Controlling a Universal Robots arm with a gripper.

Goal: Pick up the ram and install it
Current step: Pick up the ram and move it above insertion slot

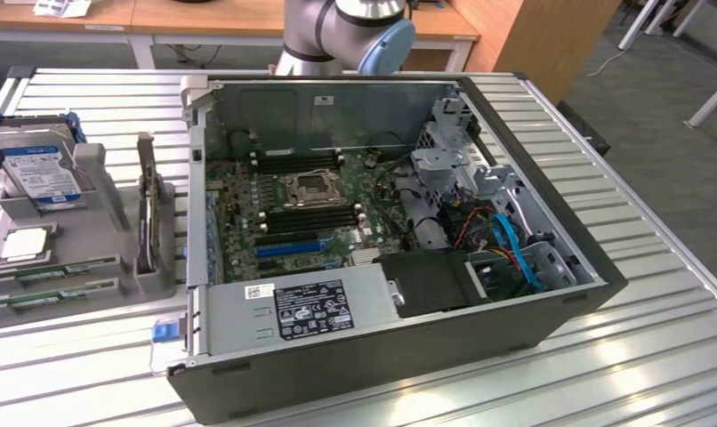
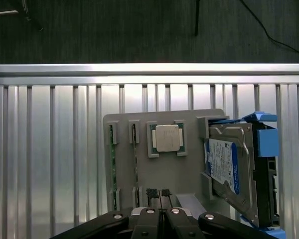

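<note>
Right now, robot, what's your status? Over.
Fingers shut, holding nothing. Ram in gray holder, untouched. Processor chip beside it, nothing on top.

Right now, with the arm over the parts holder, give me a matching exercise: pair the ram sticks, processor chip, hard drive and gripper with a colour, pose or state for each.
Column 1:
1. ram sticks
2. processor chip
3. hard drive
4. gripper

Column 2:
A. blue label, propped at a tilt
B. shut, holding nothing
C. green, standing on edge in narrow slots
D. silver square, lying flat

Pairs: 1-C, 2-D, 3-A, 4-B
</note>
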